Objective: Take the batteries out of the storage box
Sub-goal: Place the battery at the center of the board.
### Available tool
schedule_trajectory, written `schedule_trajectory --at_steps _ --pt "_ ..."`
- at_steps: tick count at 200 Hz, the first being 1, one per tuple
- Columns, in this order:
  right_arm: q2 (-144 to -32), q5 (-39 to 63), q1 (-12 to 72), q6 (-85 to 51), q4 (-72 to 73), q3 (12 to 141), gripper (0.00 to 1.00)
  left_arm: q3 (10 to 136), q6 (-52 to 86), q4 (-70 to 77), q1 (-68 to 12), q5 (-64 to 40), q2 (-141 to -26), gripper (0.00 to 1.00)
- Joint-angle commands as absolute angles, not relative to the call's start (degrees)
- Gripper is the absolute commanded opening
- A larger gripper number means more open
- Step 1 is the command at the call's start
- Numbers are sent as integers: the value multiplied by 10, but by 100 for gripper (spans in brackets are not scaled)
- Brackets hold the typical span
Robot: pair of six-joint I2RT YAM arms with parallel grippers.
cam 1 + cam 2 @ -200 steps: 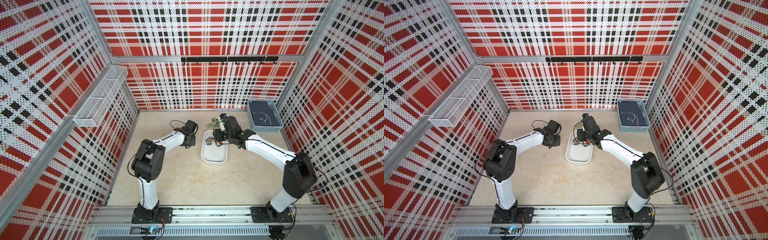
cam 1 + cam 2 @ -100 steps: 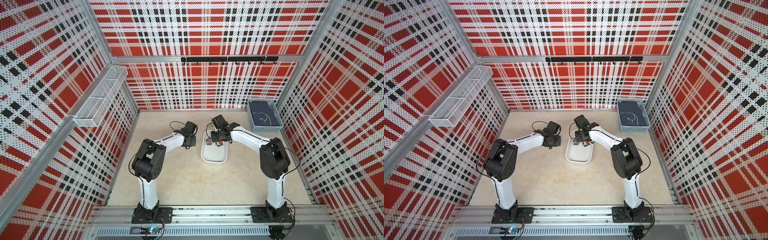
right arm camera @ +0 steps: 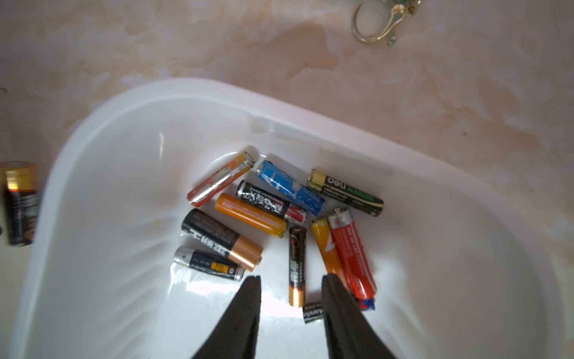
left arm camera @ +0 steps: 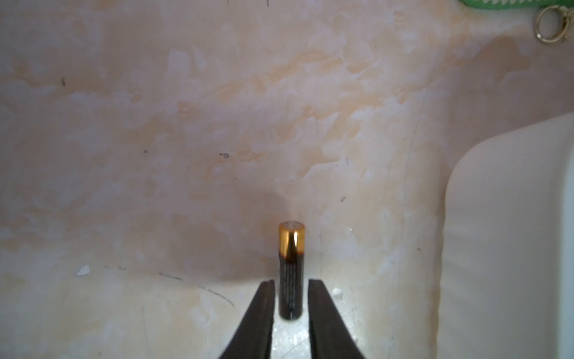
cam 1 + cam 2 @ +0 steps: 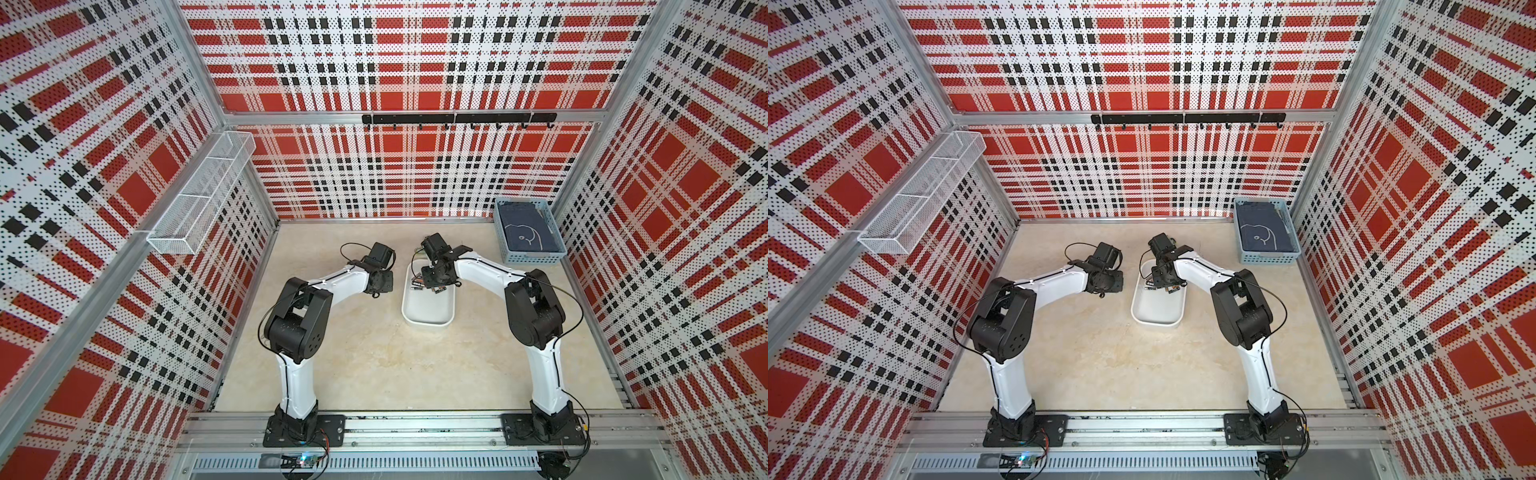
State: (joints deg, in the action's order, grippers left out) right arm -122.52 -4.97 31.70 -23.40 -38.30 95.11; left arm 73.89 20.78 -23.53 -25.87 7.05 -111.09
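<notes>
Right wrist: storage box (image 3: 124, 186) holds loose batteries (image 3: 250, 214).

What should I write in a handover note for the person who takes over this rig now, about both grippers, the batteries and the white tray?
Left gripper: open, jaws just clear of one black-and-gold cylindrical battery on the beige marbled table, beside the white plastic storage tray.
Right gripper: open over the tray, astride a black-and-orange battery.
Done: one battery out.
Remaining: about a dozen batteries in the tray.
</notes>
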Motion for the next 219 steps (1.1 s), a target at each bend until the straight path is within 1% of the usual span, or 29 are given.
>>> schedule_trajectory --at_steps 1,6,16,51,65,92,143,160,179,205,219 --pt "-1239 -50 313 -229 -388 966 40 740 208 -229 -260 68 -1124 27" --pt "-1242 -48 313 -228 -387 967 40 739 208 -230 -260 68 -1125 32" --pt "-1247 -47 312 -227 -388 969 40 740 208 -232 -261 70 -1127 32" --pt "-1258 -46 312 -225 -385 976 38 737 208 -233 -261 77 -1122 30" --pt "-1263 -45 312 -224 -389 984 35 739 208 -234 -262 79 -1119 28" --pt "-1270 -44 312 -225 -391 986 33 738 208 -233 -261 86 -1111 28" --pt "-1284 -46 313 -226 -389 981 33 744 224 -238 -265 92 -1093 28" --pt "-1293 -44 312 -225 -390 985 31 753 225 -245 -269 99 -1083 28" --pt "-1302 -44 312 -225 -394 989 28 760 230 -250 -276 104 -1067 28" --pt "-1301 -47 312 -226 -395 988 16 764 238 -252 -283 115 -1041 28" --pt "-1295 -48 312 -228 -399 990 11 764 245 -252 -285 123 -1028 28"
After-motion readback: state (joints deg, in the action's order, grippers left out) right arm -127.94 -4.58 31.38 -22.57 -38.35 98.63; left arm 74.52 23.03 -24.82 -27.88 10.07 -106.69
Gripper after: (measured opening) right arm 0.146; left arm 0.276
